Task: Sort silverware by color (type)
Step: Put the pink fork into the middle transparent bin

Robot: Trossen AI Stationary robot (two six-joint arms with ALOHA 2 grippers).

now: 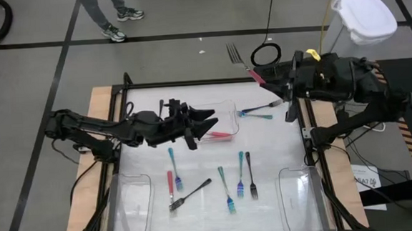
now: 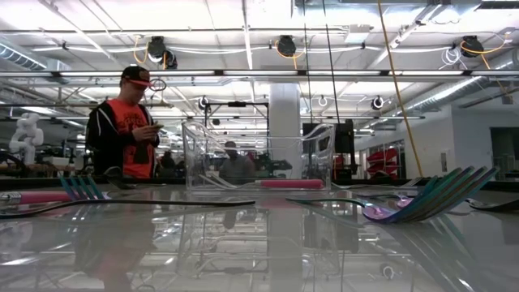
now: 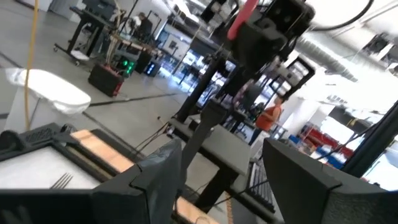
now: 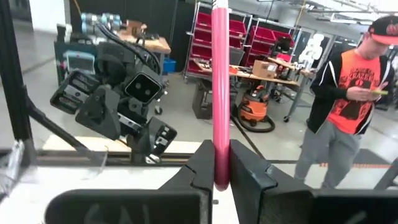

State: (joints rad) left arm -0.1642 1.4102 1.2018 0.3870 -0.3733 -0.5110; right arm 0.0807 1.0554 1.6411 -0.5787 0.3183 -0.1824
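My right gripper (image 1: 272,85) is raised over the table's far right corner, shut on a pink-handled fork (image 1: 246,64). The fork's tines (image 1: 234,53) reach out past the far edge. My left gripper (image 1: 210,124) hangs open above the clear middle tray (image 1: 228,108), with nothing between its fingers (image 3: 158,180). One pink-handled utensil (image 1: 221,134) lies in that tray. More silverware lies flat on the table: a teal fork (image 1: 259,111), a pink and a teal one (image 1: 173,169), a dark fork (image 1: 191,194), and teal and dark ones (image 1: 240,176). My right gripper pinches the fork's pink handle (image 4: 219,163) between its two fingers, close to the handle's free end. The fingers are level and lie across the handle. The fork is lifted clear of the table, slanting away from the gripper with its tines farthest out.
Clear empty trays stand at the near left (image 1: 129,206) and near right (image 1: 300,196) corners. A white bin (image 1: 365,16) sits beyond the far right corner. A person (image 2: 130,130) stands past the table's far edge, looking at a phone.
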